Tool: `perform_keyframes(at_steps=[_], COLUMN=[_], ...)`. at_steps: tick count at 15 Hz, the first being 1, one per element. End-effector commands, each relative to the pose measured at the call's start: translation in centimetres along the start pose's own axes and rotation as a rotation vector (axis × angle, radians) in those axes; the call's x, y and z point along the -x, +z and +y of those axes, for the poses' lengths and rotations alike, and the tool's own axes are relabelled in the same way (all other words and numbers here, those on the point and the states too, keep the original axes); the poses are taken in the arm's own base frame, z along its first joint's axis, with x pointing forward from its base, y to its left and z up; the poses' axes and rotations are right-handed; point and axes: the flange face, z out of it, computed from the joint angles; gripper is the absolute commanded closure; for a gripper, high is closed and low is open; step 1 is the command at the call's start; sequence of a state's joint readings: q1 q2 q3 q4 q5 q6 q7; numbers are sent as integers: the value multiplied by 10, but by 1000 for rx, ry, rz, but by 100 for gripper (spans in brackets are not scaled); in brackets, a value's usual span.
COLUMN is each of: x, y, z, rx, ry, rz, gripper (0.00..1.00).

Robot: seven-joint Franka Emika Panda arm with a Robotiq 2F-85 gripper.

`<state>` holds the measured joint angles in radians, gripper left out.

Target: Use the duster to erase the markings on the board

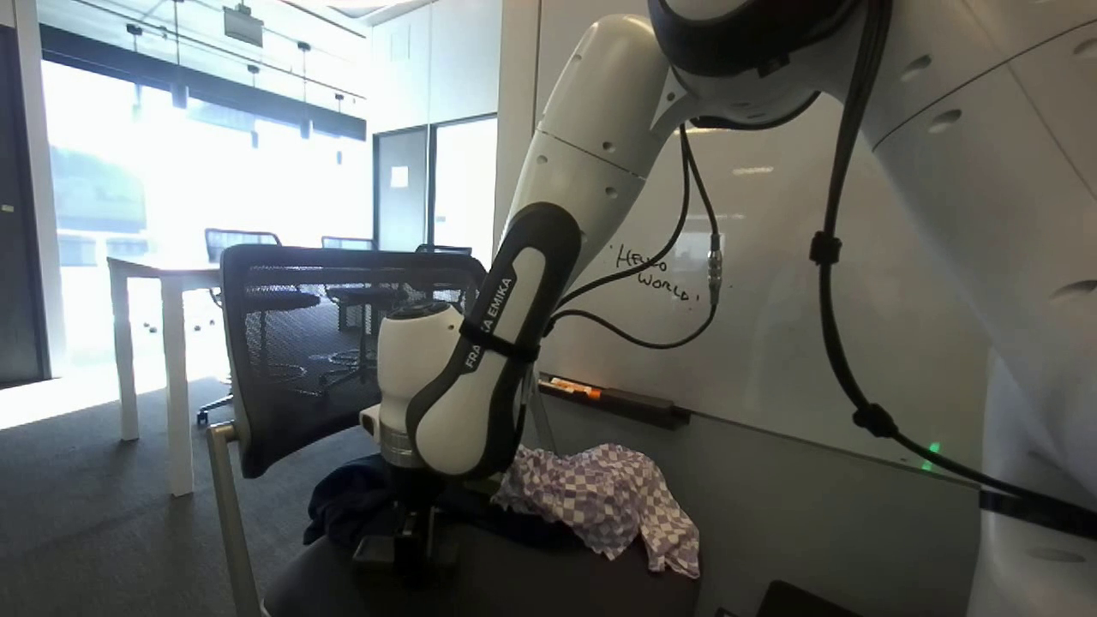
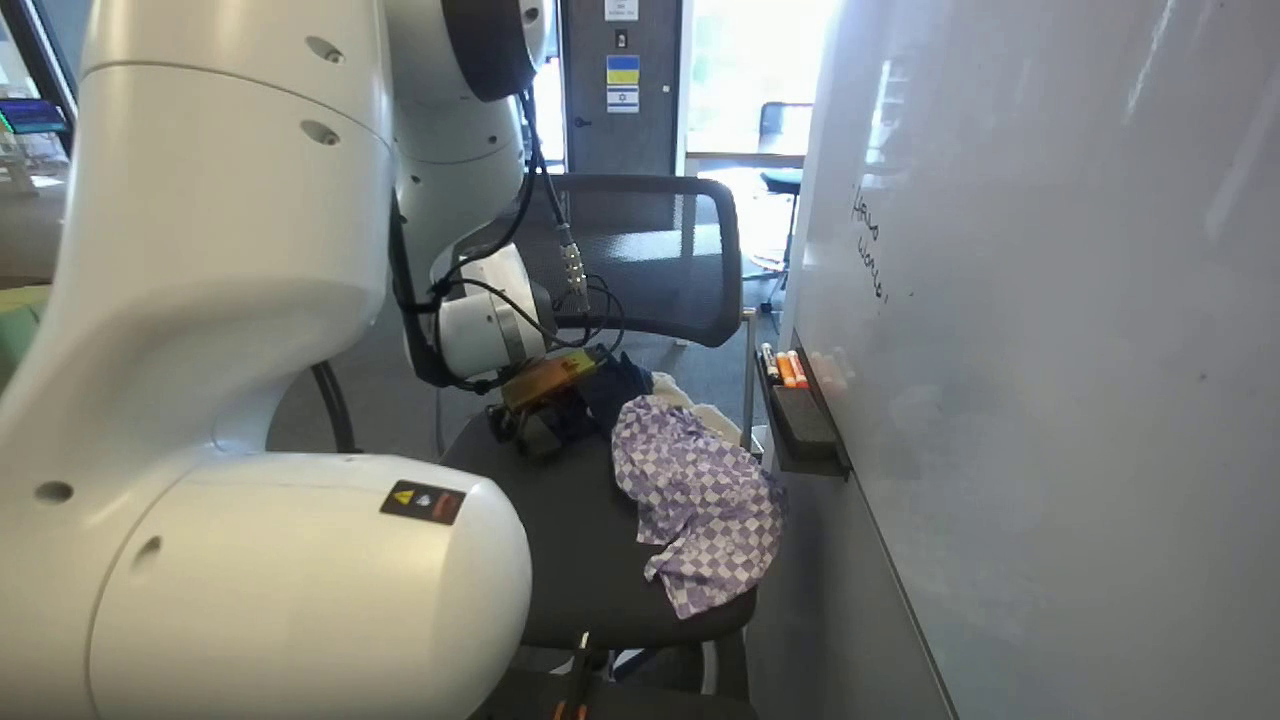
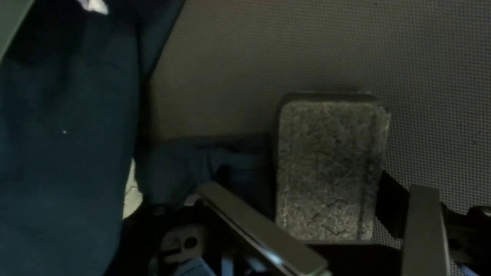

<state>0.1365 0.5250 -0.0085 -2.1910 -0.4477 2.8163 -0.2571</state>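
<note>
Tool (image 3: 333, 218) straddles duster (image 3: 330, 165), clear only in wrist view.

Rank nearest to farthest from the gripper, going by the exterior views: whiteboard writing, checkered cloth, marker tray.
1. Checkered cloth: on the chair seat, right of it in both views.
2. Marker tray: at the lower edge of the whiteboard.
3. Writing: highest, above the tray.

purp/wht chkd cloth (image 2: 700, 490), gry duster (image 3: 330, 165)
</note>
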Motion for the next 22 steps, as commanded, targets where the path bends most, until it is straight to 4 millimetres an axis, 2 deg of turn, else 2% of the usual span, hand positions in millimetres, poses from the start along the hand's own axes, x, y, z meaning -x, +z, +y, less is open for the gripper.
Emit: perform_keyframes(at_steps=[1, 5, 10, 15, 17, 20, 22], x=[-4, -7, -8, 1, 6, 22, 39], y=[-1, -19, -67, -120, -135, -138, -130], z=[-2, -7, 2, 20, 27, 31, 29], rx=[-8, -10, 9, 74, 91, 75, 24], ry=[26, 34, 61, 65, 81, 115, 152], rz=[-10, -6, -33, -90, -118, -209, -291], gripper=[42, 69, 69, 69, 69, 69, 69])
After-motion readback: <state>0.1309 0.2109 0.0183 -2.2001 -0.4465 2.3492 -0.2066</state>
